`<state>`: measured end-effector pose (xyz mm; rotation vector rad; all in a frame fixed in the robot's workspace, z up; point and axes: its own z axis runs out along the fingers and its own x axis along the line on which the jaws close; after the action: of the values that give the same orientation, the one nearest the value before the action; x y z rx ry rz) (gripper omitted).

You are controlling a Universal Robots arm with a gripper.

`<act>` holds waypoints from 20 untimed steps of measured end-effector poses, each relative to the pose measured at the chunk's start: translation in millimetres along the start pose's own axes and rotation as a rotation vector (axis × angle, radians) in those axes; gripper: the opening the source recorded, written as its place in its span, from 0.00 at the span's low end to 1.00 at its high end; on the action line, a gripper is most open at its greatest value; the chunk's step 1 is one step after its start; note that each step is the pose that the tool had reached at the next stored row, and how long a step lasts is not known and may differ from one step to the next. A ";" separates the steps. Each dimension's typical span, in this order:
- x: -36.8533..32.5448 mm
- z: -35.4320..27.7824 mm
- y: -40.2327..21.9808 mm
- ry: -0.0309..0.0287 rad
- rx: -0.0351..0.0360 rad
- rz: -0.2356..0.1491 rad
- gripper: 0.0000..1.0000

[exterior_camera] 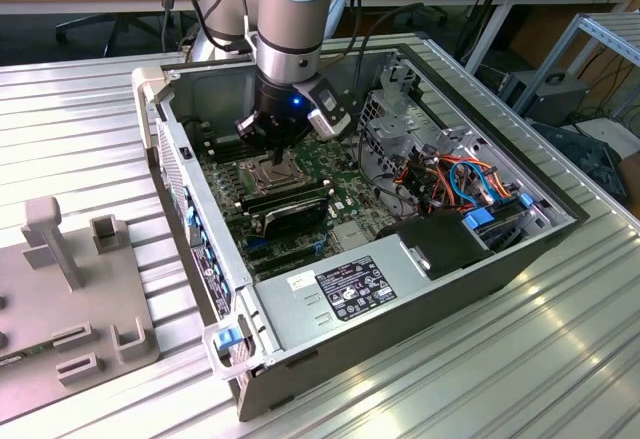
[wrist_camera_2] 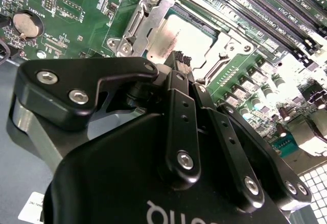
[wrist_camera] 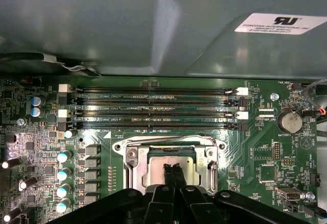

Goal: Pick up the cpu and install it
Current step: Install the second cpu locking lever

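gripper (wrist_camera: 172,169) directly over socket (wrist_camera: 168,158) in pc case (exterior_camera: 420,299), fingers pinched together, nothing seen between. cpu (wrist_camera_2: 181,36) sitting in socket, mem slots (wrist_camera: 153,106) at 12 o'clock of it. risk: slight tilt/offset → bent pins.

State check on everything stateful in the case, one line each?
gripper: fingers together, directly over the socket
CPU socket: metal frame closed, silver chip face showing inside
memory slots: all four empty
computer case: lying on its side, side panel off
coin battery: seated in its holder
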<state>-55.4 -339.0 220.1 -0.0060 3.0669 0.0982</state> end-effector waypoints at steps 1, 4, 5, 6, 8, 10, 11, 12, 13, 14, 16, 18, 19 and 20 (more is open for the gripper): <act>-0.1 -1.3 0.2 0.0001 -0.0001 0.000 0.11; -0.5 -5.3 0.3 0.0000 -0.0004 0.000 0.11; -0.5 -5.3 0.3 0.0000 -0.0003 0.000 0.11; -0.5 -5.4 0.3 0.0001 -0.0002 0.000 0.11; -0.5 -5.6 -0.5 0.0004 0.0001 0.000 0.11; -0.4 -5.7 -3.3 0.0003 -0.0001 0.000 0.11; -0.4 -5.7 -4.8 0.0004 -0.0001 0.000 0.11; -0.4 -5.9 -6.4 0.0005 0.0000 0.002 0.11; -0.4 -6.0 -8.3 0.0003 0.0001 0.004 0.11; -0.4 -6.0 -9.0 0.0003 0.0002 0.005 0.11; -0.4 -6.0 -9.1 0.0002 0.0001 0.005 0.11; -0.4 -6.0 -9.1 0.0002 0.0002 0.005 0.11; -0.4 -6.0 -9.1 0.0003 0.0002 0.005 0.11; -0.6 -6.0 -9.1 0.0002 0.0002 0.005 0.11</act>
<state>-55.2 -348.5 225.5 0.0017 3.0673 0.0982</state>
